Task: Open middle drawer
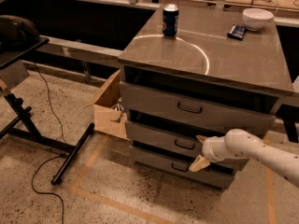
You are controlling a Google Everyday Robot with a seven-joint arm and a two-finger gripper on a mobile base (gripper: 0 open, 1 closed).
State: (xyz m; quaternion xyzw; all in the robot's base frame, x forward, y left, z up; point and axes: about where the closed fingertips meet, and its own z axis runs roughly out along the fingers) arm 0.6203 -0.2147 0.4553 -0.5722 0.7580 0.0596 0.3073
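Middle drawer [149,135], second of three beneath the grey worktop [233,55] carrying a soda can [170,19], with the gripper [195,153] at its front just right of the dark loop handle [185,145], fingers [199,163] spread wide and holding nothing.

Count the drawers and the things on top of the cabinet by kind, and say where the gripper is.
Drawers: 3 (top drawer, middle drawer, bottom drawer)
Can: 1
Bowl: 1
Small dark packet: 1
Total: 6
The gripper is open in front of the middle drawer, just right of its handle.
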